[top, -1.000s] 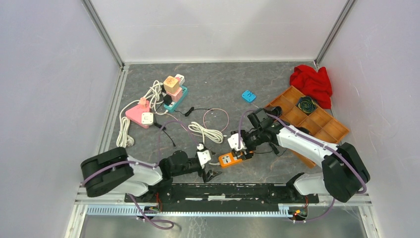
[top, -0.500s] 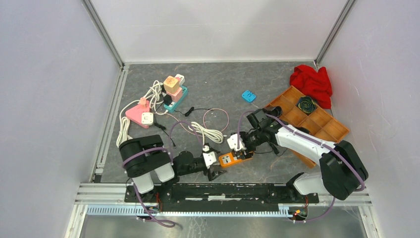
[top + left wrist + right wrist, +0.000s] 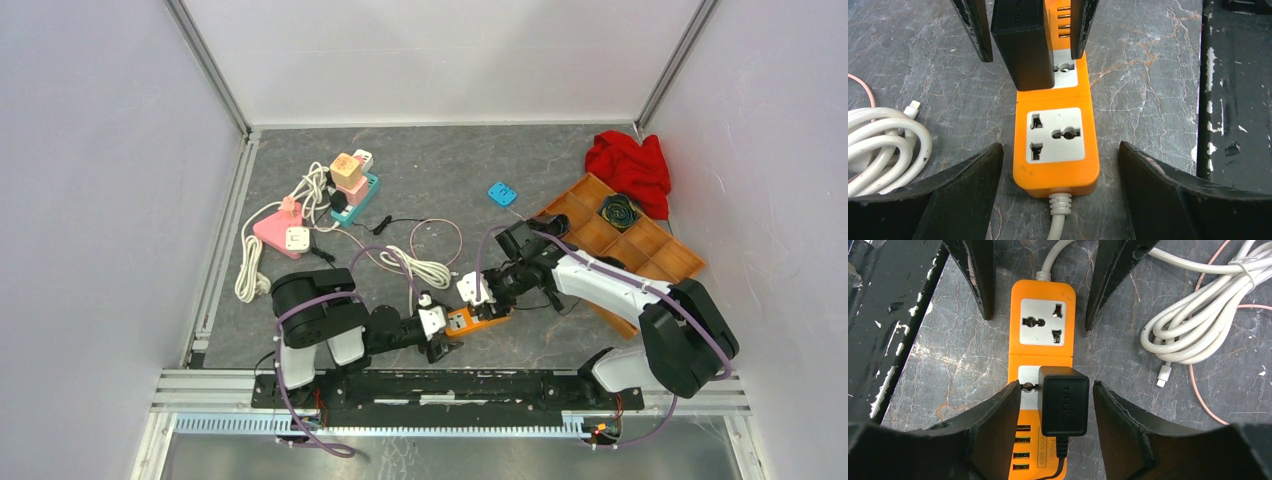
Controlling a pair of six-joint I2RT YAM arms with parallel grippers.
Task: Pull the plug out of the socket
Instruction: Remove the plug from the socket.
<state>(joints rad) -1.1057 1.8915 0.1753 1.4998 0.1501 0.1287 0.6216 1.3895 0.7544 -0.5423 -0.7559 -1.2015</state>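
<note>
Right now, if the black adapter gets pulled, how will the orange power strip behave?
Likely light: the orange power strip would probably lift with the black adapter unless pinned. Its shell looks rigid and smooth, so it may slide; the open left tool only straddles it.

"tp-link" embossed on top of black plug.

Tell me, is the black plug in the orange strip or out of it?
In. The plug sits flush against an outlet of the strip, and no prongs show. The left wrist view shows the same.
</note>
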